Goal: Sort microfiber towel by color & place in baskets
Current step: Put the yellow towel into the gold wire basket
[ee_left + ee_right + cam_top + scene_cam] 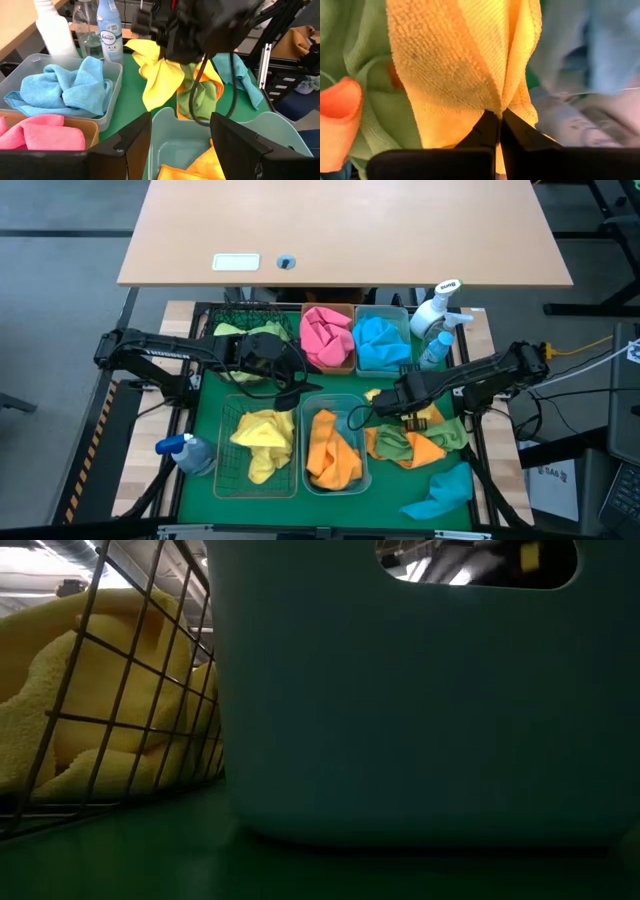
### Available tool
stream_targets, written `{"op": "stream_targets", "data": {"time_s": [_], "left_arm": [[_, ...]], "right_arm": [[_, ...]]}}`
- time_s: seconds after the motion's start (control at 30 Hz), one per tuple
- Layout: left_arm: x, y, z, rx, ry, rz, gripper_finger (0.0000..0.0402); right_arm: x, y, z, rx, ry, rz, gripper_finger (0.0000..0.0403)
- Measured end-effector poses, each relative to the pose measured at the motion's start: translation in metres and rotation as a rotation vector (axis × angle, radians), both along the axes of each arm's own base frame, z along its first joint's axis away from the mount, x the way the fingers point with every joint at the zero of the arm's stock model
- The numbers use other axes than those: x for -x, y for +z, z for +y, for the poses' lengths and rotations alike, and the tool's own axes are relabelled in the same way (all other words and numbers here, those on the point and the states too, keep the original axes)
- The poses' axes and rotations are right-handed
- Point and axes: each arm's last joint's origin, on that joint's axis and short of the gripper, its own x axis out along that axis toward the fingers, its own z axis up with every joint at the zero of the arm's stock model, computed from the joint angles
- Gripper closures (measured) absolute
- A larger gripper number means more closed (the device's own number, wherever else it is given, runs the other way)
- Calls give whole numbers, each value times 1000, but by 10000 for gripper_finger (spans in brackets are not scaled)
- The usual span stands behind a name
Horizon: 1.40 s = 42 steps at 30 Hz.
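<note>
A yellow microfiber towel [159, 75] hangs from my right gripper [495, 116], which is shut on it above the pile of orange and green towels [412, 442] at the mat's right. My left gripper [180, 142] stands open, holding nothing, over the far rim of the pale blue bin [333, 442] that holds orange towels. Beside that bin, the wire basket [262, 445] holds yellow towels. At the far side, the amber bin [328, 338] holds a pink towel and the blue bin [382, 342] a blue one. A dark green mesh basket [243, 328] stands to their left. My right gripper pinches a gathered fold of the yellow towel [496, 100] between its two fingertips. The fingers come from above, pointing steeply down. The towel hangs slack below them in long folds, its lower end [150, 102] over the mat beside the green towel.
A blue towel [440, 492] lies at the mat's near right corner. Spray bottles stand at the far right [437, 310] and a blue one lies at the near left [185, 452]. A wooden table [340, 230] stands beyond the mat. In the low view, the bin's wall [420, 690] fills most of the frame.
</note>
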Motion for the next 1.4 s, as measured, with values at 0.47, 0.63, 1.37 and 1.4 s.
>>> {"op": "stream_targets", "data": {"time_s": [0.47, 0.63, 1.37, 1.4], "left_arm": [[-2, 4, 0, -1, 1, -42, 206], [-3, 7, 0, -92, -40, -80, 206], [-27, -6, -20, -246, -142, -138, 206], [-28, -7, -19, -254, -125, -136, 206]], "right_arm": [[-33, 91, 3, 92, 125, -447, 399], [-47, 103, 6, 81, 212, -605, 395], [-79, 128, 15, 83, 405, -973, 393], [-79, 128, 15, 73, 409, -976, 393]]}}
